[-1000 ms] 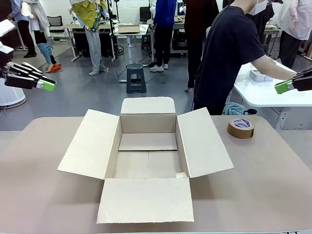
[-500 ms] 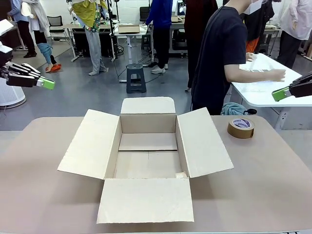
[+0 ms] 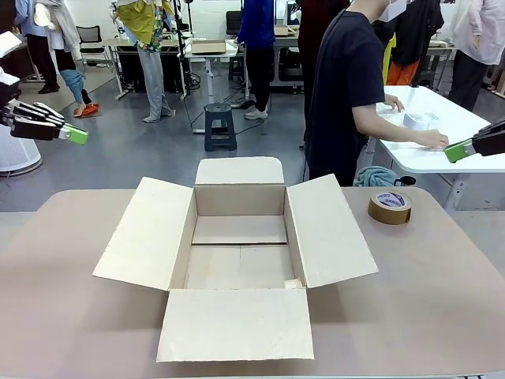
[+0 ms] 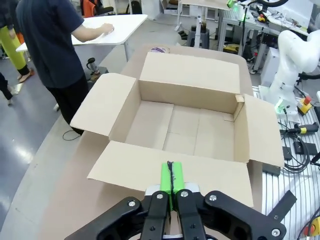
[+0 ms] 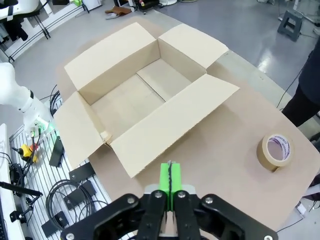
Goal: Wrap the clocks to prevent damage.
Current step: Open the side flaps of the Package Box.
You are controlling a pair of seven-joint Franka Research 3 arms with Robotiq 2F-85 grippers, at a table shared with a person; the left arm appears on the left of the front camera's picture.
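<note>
An open, light-brown cardboard box [image 3: 237, 324] is seen in the middle of the front view, standing on a beige, round-cornered table [image 3: 63, 316]. Its four flaps are folded outward and its floor panels are exposed. A roll of brown packing tape [image 3: 390, 207] is laid flat on the table to the right of the box, apart from the right flap.

The left claw [image 3: 76, 136] is held in the air at the upper left of the frame, well clear of the box. Its green pads are pressed together and nothing is gripped between them. In the left wrist view the same claw [image 4: 171, 180] is shown at the lower middle, fully closed, with the box [image 4: 190, 80] spread out beyond it.

The right claw [image 3: 458, 150] is held at the right edge of the front view, likewise closed with nothing in it. In the right wrist view it [image 5: 170, 177] is seen at the lower middle, with the box [image 5: 170, 120] above it and the tape roll [image 5: 274, 151] at the right.

At the upper right, a person in a dark T-shirt [image 3: 347, 87] is bent over a white side table [image 3: 465, 126], both hands on it. Small white objects [image 3: 416, 120] lie there. Whether these are the clocks cannot be told.
</note>
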